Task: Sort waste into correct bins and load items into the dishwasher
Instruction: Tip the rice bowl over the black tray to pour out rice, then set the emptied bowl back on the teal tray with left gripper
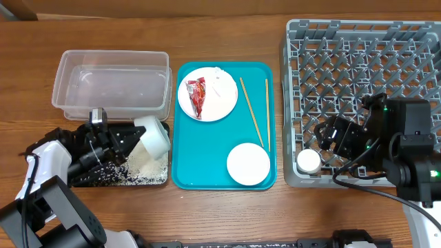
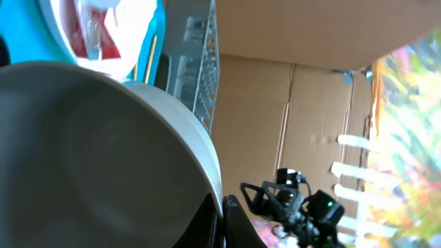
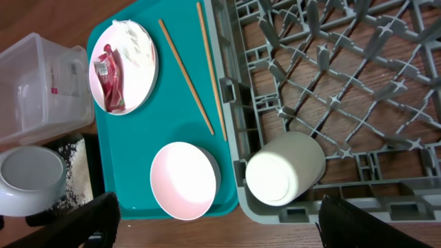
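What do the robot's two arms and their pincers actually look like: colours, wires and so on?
Both arms are mostly black, boxy segments, with white shell sections nearer the base. The left gripper and right gripper are black, each with two plain black fingers. Black cables loop loosely off the right arm, and a thinner one runs along the left. Small green lights glow on the right arm.

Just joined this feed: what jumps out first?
The left gripper holds a white bowl tipped over the black tray at front left, rice grains scattered below it. At right, a white cup sits in a near corner of the grey rack, the right gripper open beside it. Between them, a red wrapper sits on a plate on the teal tray.
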{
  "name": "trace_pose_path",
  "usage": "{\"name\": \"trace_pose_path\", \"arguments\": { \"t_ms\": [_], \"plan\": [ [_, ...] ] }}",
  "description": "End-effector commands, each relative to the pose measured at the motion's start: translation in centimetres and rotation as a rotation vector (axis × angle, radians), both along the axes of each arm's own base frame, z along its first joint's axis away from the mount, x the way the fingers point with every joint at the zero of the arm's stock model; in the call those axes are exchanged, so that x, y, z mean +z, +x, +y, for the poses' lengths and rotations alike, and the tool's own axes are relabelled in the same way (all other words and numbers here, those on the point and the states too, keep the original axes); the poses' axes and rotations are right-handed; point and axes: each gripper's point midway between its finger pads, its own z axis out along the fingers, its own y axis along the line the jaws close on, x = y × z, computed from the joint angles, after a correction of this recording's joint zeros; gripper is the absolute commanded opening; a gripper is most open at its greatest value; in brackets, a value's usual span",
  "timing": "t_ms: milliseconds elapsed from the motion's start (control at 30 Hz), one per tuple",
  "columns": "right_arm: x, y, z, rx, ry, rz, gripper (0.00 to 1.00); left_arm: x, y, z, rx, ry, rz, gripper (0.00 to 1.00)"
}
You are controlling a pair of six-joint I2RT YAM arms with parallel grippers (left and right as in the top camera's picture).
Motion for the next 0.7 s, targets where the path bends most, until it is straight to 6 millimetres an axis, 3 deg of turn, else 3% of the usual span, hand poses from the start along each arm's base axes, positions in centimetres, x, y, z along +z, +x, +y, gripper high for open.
{"name": "trace_pose_path", "arguments": {
  "t_ms": [0,100,200,267,467,667],
  "plan": [
    [1.2,0.2,-0.2,-0.005,-0.009,-0.042,0.95,-0.6,-0.9,-1.2,-0.058,0.044,0.051,0.04],
    [1.2,0.2,-0.2,-0.005,-0.009,-0.042,0.95,0.1,-1.6,-2.6,-0.125,0.080,0.049,0.04],
    [1.2,0.2,-0.2,-0.005,-0.009,-0.042,0.95,2.2,-2.8,-5.7,-0.267,0.157,-0.005,0.04],
    [1.2,0.2,-0.2,-0.006,-0.008,-0.043,0.95,2.4,-3.2,-7.3,-0.348,0.241,-0.018,0.04],
    [1.3,0.4,-0.2,-0.006,-0.008,-0.051,0.95,-3.4,-2.5,-8.1,-0.379,0.828,0.189,0.04],
    [1.3,0.4,-0.2,-0.006,-0.008,-0.053,0.95,-6.3,-1.4,-11.0,-0.346,1.268,0.131,0.04]
  ]
}}
